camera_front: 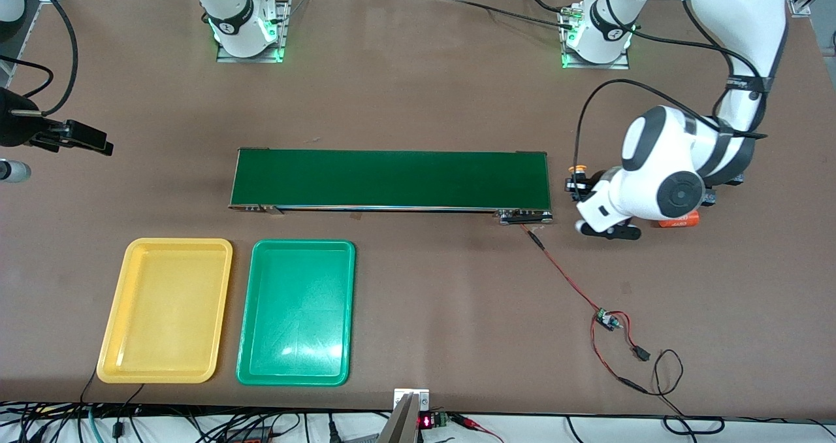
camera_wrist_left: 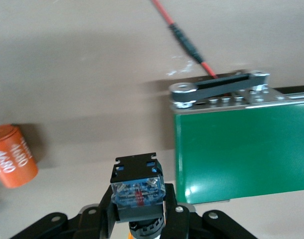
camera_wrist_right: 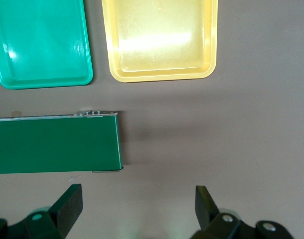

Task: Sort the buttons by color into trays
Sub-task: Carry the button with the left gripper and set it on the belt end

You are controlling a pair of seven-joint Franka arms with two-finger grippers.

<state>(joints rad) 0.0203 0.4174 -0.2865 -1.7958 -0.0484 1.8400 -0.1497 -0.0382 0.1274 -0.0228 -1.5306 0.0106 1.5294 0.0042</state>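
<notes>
A: What has the left gripper (camera_wrist_left: 139, 219) got?
B: It's clamped on a button (camera_wrist_left: 137, 189) with an orange cap, just off the conveyor belt (camera_front: 390, 178) at the left arm's end.
A: And the right gripper (camera_wrist_right: 137, 209)?
B: Jaws wide, holding nothing, waiting over bare table. The yellow tray (camera_front: 166, 310) and green tray (camera_front: 297, 312) lie side by side.

One yellow tray (camera_front: 164, 311), one green tray (camera_front: 296, 312), one conveyor belt (camera_front: 390, 179), three buttons (camera_wrist_left: 137, 190), two orange cylinders (camera_wrist_left: 11, 155)
</notes>
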